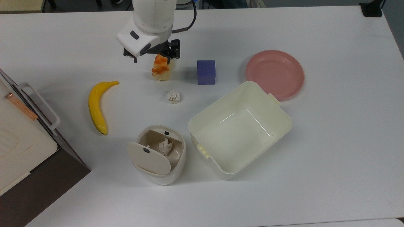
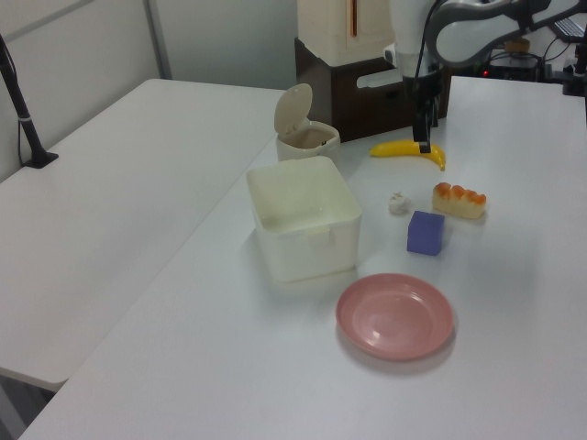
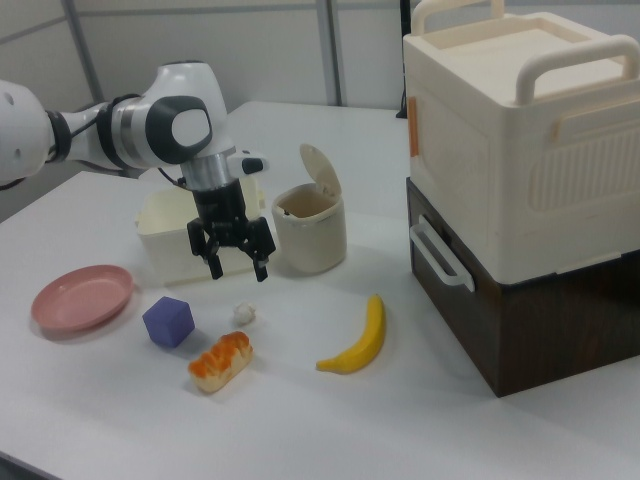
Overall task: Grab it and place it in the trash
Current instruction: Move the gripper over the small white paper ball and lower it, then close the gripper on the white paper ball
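The whitish crumpled paper ball (image 1: 174,96) (image 2: 397,203) (image 3: 245,313) lies on the white table between the bread and the trash bin. The cream-beige trash bin (image 1: 177,157) (image 2: 307,139) (image 3: 310,230) stands with its oval lid (image 1: 149,157) hinged up. A duller beige wad (image 1: 165,146) lies inside it. My gripper (image 1: 152,60) (image 2: 424,144) (image 3: 238,268) hangs open above the table. In the top view it overlaps the far end of the bread, above the paper ball. In the right view it hovers just above the ball, holding nothing.
A bread roll (image 1: 161,71), a purple cube (image 1: 206,72), a pink plate (image 1: 274,74) and a banana (image 1: 96,107) lie around the ball. A large cream tub (image 1: 285,116) stands beside the bin. A cream box on a dark base (image 1: 19,138) occupies the top view's left edge.
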Controlling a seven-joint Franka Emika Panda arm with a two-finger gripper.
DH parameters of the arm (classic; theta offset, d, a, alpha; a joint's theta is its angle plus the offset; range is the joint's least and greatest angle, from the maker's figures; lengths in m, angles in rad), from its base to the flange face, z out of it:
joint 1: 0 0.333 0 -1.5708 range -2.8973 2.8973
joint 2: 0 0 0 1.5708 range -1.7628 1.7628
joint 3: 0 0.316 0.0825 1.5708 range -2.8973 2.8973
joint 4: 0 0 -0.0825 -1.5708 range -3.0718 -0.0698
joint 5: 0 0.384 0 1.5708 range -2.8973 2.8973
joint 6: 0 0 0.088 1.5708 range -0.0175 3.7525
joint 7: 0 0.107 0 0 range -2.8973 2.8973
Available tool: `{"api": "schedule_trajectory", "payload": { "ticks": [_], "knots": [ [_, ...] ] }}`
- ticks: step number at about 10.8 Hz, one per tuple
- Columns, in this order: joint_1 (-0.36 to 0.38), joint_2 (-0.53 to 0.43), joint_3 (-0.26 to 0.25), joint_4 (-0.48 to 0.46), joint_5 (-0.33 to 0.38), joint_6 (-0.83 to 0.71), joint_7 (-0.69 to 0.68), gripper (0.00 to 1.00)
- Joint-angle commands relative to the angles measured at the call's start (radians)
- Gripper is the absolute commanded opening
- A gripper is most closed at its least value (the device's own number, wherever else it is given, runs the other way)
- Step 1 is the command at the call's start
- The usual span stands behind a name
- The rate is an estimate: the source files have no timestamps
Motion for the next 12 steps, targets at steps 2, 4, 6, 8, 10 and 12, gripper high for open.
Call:
{"api": "schedule_trajectory", "payload": {
  "ticks": [2,4,6,8,10,12],
  "knots": [
    [0.059,0.076,-0.004,-0.047,-0.087,0.029,0.043,1.0],
    [0.078,0.126,-0.004,-0.041,-0.112,0.067,0.082,1.0],
    [0.082,0.163,-0.004,-0.023,-0.118,0.123,0.141,1.0],
    [0.084,0.177,-0.004,-0.02,-0.136,0.133,0.153,0.97],
    [0.082,0.191,-0.004,-0.02,-0.141,0.154,0.156,0.98],
    [0.081,0.196,-0.004,-0.012,-0.142,0.199,0.156,0.98]
  ]
}}
